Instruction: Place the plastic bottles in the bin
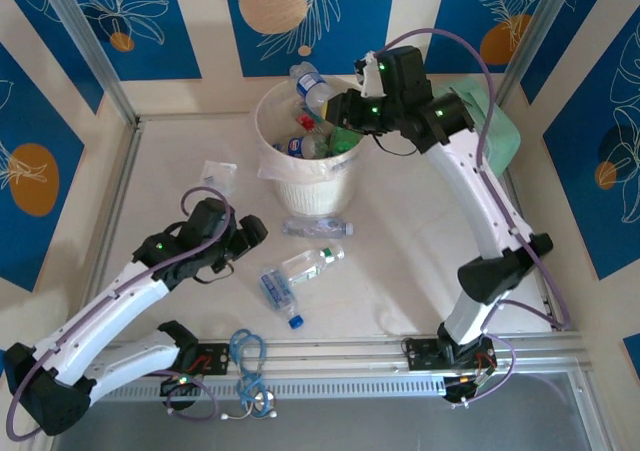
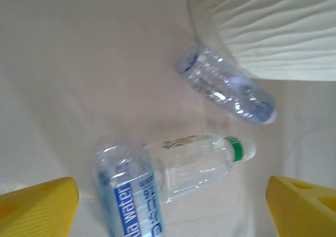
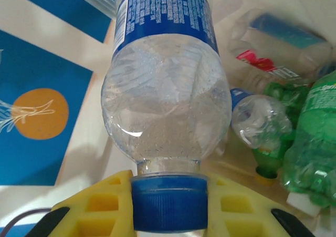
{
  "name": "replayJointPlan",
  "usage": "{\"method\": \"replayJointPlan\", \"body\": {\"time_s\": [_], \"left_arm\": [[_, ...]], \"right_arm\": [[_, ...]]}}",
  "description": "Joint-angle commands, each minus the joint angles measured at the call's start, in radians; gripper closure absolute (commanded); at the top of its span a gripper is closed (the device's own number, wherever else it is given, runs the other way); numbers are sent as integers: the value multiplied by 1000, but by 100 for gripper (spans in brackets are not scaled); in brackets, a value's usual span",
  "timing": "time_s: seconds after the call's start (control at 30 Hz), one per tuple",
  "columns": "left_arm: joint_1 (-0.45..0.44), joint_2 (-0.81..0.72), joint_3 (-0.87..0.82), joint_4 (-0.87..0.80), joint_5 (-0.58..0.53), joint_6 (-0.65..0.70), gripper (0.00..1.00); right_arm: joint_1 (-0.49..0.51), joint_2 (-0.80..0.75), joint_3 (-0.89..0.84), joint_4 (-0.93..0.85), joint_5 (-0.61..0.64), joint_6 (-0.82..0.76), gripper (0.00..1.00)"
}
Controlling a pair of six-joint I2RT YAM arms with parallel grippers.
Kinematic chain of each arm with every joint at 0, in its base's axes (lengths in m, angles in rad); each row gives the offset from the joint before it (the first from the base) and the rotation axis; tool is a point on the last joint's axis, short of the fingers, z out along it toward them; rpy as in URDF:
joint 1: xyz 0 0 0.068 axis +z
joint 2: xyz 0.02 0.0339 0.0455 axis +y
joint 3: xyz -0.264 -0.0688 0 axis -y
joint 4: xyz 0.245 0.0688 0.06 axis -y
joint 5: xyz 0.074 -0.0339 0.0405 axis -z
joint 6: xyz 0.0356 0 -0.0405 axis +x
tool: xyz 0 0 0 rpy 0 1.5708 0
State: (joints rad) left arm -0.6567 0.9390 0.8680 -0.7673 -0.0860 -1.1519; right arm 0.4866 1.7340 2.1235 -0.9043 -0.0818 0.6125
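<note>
The right gripper (image 3: 169,208) is closed tight on the blue cap of a clear held bottle (image 3: 165,90), so the long axis of the bottle runs straight away from the pincer, with the base end farthest out. Seen from above, this gripper hangs over the mouth of the bin (image 1: 290,191), and the bottle points toward the far rim. Its base may reach over that rim, but the top view is not sharp enough there to be sure. In my judgement the bottle should be tipped down or drawn inward before letting go. Under it, inside the bin, lie green bottles (image 3: 310,137) and some clear ones. The left gripper (image 1: 250,236) is spread wide and holds nothing. Just ahead of it on the table lie a blue-label bottle (image 2: 131,195), a green-cap bottle (image 2: 194,163) and a third bottle (image 2: 226,87) against the foot of the bin. The left arm is clearly the nearer one for these.
</note>
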Motion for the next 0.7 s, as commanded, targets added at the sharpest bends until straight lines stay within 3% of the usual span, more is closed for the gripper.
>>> {"method": "replayJointPlan", "body": {"time_s": [0.0,0.07,0.13,0.17,0.2,0.33,0.4,0.43,0.67], "left_arm": [[-28,21,-25,-87,-35,-43,8],[-46,38,-41,-77,-36,-68,7],[-62,60,-63,-52,-18,-98,7],[-72,70,-74,-34,-13,-114,8],[-84,81,-82,-19,-12,-123,8],[-116,125,-93,5,-23,-139,8],[-125,145,-104,23,-16,-149,8],[-126,152,-110,34,-12,-154,8],[-135,233,-131,99,19,-193,11]], "right_arm": [[-15,62,72,-49,2,-21,100],[-21,100,96,-55,2,-14,97],[-30,132,114,-60,13,-5,87],[-39,150,126,-66,17,2,76],[-50,167,144,-81,19,11,58],[-63,214,231,-162,42,16,34],[-55,198,234,-172,38,6,15],[-46,182,225,-168,43,0,11],[85,2,84,-134,142,-46,11]]}}
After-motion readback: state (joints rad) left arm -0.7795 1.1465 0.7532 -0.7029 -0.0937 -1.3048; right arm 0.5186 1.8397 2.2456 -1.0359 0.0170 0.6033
